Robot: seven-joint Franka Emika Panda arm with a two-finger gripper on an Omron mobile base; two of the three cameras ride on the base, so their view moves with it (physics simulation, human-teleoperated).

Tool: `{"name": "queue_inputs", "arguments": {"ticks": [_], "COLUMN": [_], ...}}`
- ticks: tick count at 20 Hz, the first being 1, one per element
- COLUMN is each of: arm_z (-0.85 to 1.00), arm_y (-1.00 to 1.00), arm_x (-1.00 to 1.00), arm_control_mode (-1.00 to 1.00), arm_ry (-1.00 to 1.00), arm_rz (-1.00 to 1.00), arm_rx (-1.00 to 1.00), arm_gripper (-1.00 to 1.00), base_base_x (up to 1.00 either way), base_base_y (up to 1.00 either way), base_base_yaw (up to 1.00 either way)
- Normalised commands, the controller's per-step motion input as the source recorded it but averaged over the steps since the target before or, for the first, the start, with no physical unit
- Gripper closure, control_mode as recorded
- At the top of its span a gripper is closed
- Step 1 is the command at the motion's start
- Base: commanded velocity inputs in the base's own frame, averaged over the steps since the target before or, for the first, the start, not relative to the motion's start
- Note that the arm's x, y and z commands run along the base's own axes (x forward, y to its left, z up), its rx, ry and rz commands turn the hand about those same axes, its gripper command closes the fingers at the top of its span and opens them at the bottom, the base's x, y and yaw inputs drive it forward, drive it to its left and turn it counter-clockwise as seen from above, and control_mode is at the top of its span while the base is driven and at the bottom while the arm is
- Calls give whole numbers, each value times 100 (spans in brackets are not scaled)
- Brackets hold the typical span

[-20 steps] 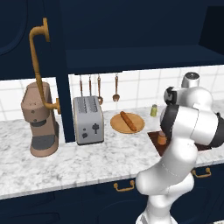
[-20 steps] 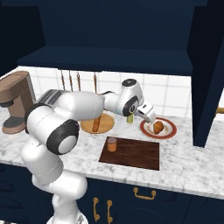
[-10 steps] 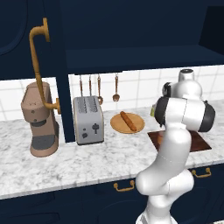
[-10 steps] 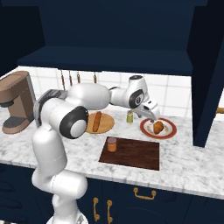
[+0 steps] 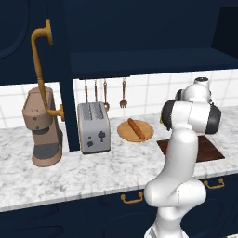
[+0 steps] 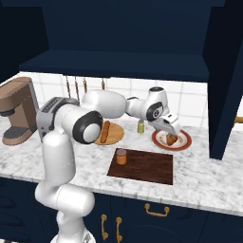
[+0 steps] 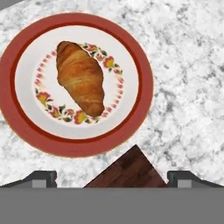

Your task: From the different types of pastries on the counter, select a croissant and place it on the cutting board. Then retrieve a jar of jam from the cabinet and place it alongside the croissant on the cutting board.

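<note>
STEP reach for croissant (image 7: 81, 76) | tool (image 6: 170, 134) fully open, holding nothing, above red-rimmed plate (image 7: 144, 83) | ADVICE descend centred, fingers probably across its narrow width, then close

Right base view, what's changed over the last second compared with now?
The arm has swung further toward the red-rimmed plate, and the open gripper has come down over the croissant on it. Nothing has been taken hold of or let go. The croissant, the jar of jam on the cutting board and the loaf on the wooden plate stayed put.
</note>
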Motion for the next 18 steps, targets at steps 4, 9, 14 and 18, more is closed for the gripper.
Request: {"name": "queue_inputs", "arguments": {"ticks": [4,9,14,18], "arm_z": [-26,-18,-7,-1], "arm_y": [-7,-22,-27,-33], "arm_x": [12,48,63,48], "arm_control_mode": [-100,-100,-100,-100], "arm_ry": [0,0,0,4], "arm_rz": [0,0,3,5], "arm_rx": [0,0,0,2], "arm_gripper": [-100,-100,-100,-100], "base_base_x": [0,0,0,0], "base_base_y": [0,0,0,0], "base_base_yaw": [0,0,0,0]}}
